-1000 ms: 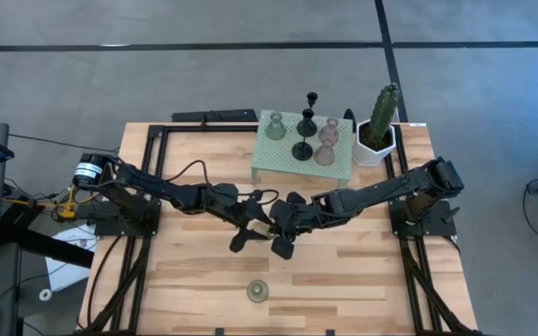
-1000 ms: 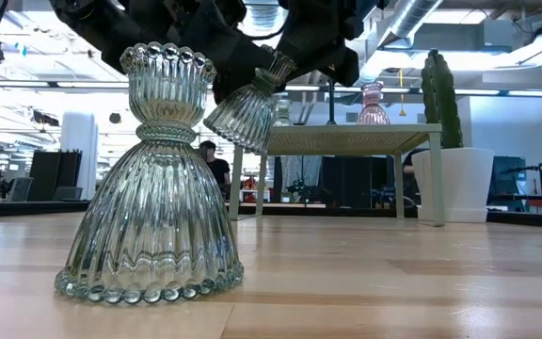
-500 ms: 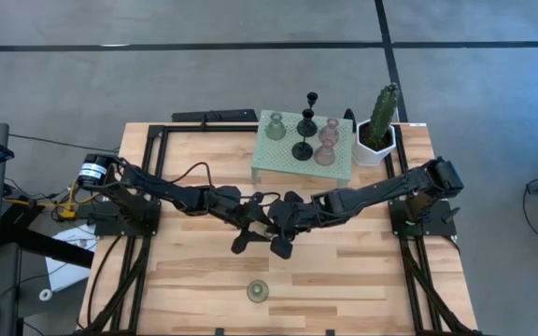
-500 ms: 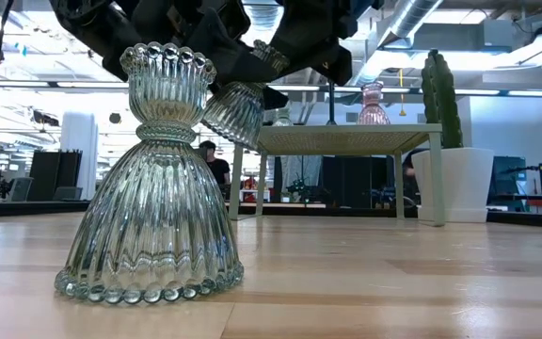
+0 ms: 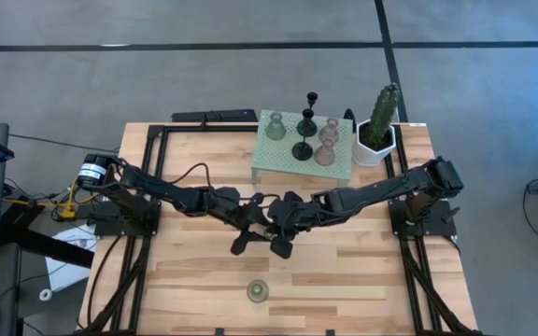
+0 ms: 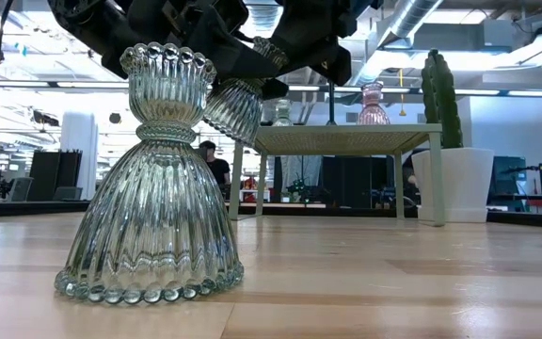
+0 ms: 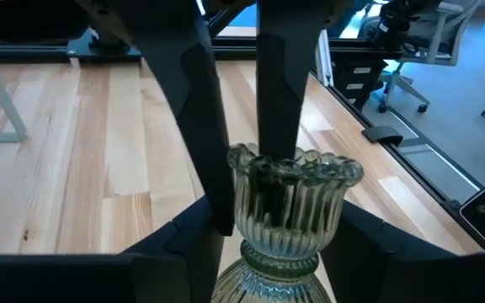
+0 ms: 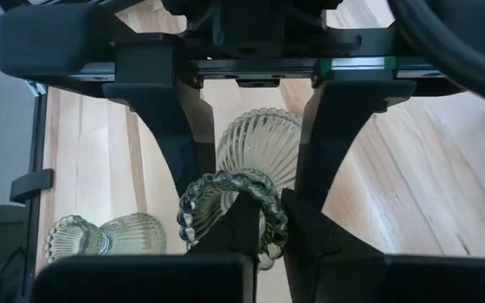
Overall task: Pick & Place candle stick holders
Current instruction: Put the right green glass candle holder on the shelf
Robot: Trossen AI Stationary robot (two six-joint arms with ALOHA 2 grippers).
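- Both arms meet over the middle of the table, on 1 pale green glass holder [image 6: 234, 108] — carried in the air, tilted, clear of the wood.
- Left gripper [image 7: 280, 252]: part open around that pale green glass holder, 1 finger on each side of its ribbed body below the cup.
- Right gripper [image 8: 269, 231]: comes in from the opposite side and is pinched on the cup wall — 1 finger inside the cup, 1 outside the beaded rim.
- Second green holder [image 5: 257, 291]: upright on the bare table [image 5: 185, 280] near the front edge, well apart from both grippers.
- Mint perforated stand [image 5: 288, 166] at the table's back edge carries 5 more:
- 1 green holder on the stand [image 5: 275, 126] at its back left corner;
- 2 black stemmed holders [image 5: 304, 147] in the middle, 1 behind the other;
- 2 pinkish holders [image 5: 325, 153] on the right side, just beside each other.
- Cactus [image 5: 384, 107] in a white pot [image 5: 374, 147], just beside the stand's right end.
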